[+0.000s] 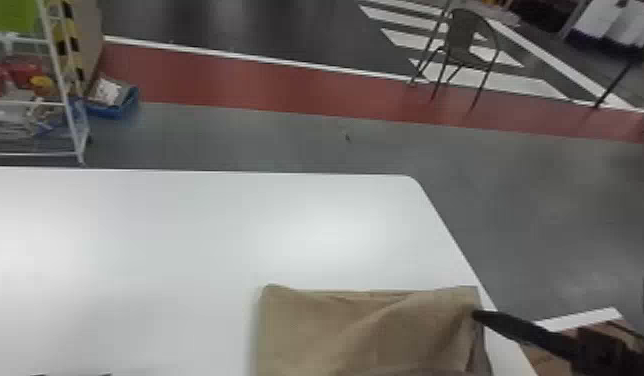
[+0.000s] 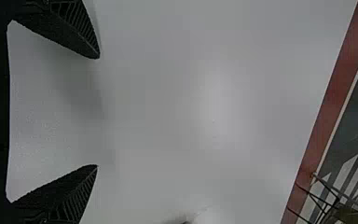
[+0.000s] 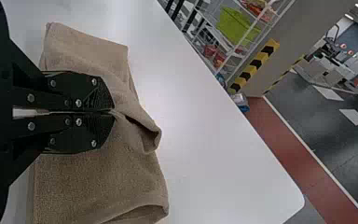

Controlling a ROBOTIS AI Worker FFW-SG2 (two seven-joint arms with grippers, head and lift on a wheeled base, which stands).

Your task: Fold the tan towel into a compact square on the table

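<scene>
The tan towel (image 1: 356, 330) lies on the white counter (image 1: 186, 240), near the edge on the robot's right, folded over in layers with a puckered ridge that opens into a small hollow at its end. The right gripper (image 1: 477, 315) has its fingers closed on a pinch of the cloth at that ridge. The left gripper (image 1: 71, 374) is over the counter to the left, well apart from the towel, its fingers spread wide with nothing between them.
</scene>
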